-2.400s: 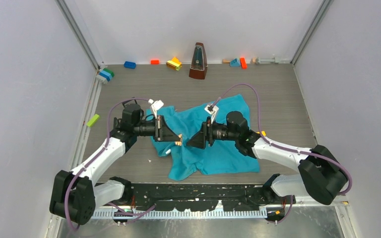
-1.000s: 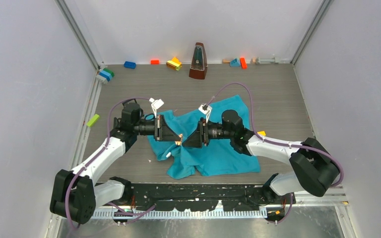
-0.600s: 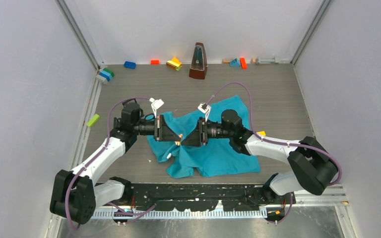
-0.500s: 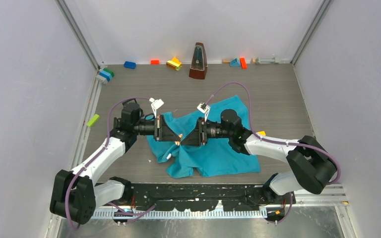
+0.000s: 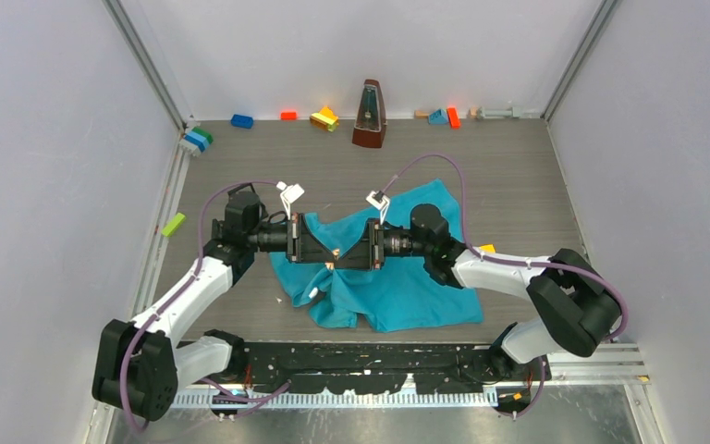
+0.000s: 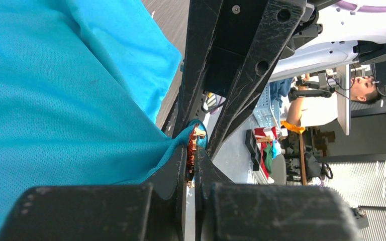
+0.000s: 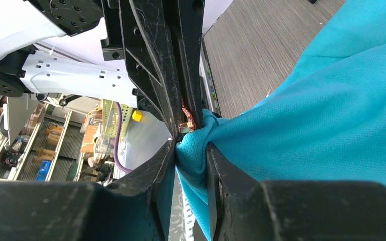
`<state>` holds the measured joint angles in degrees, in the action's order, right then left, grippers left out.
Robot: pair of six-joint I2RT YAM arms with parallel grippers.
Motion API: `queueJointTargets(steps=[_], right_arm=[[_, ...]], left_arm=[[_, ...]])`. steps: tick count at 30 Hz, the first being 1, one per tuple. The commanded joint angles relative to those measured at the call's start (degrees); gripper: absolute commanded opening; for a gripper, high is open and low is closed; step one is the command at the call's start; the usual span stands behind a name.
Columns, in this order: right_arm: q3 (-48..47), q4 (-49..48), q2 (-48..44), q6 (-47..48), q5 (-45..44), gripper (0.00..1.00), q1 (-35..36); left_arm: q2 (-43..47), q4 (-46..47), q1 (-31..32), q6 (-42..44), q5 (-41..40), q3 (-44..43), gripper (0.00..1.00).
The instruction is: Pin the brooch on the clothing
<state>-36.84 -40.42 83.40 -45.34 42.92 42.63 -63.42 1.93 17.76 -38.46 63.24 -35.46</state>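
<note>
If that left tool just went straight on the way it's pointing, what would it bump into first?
Almost at once, the pinched fold of the teal-blue soft-fabric T-shirt held by the right tool. The left tool, shut on a small coppery brooch, looks nearly against it.

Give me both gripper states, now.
Left gripper: shut on the brooch.
Right gripper: shut on a pinched fold of the clothing.
</note>
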Motion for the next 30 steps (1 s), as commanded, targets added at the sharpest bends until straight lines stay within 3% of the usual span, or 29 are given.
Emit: queueJointTargets(steps=[1,30], right_arm=[[0.48,-5.52,0.55,-1.19,-4.71,0.31,-0.43],[2.51,-5.99,0.65,-3.13,-7.53,0.24,-2.64]], left_arm=[[2.15,2.62,0.87,-0.48,4.02,-0.86,0.00],[2.91,2.09,0.87,-0.21,4.22,-0.84,0.00]])
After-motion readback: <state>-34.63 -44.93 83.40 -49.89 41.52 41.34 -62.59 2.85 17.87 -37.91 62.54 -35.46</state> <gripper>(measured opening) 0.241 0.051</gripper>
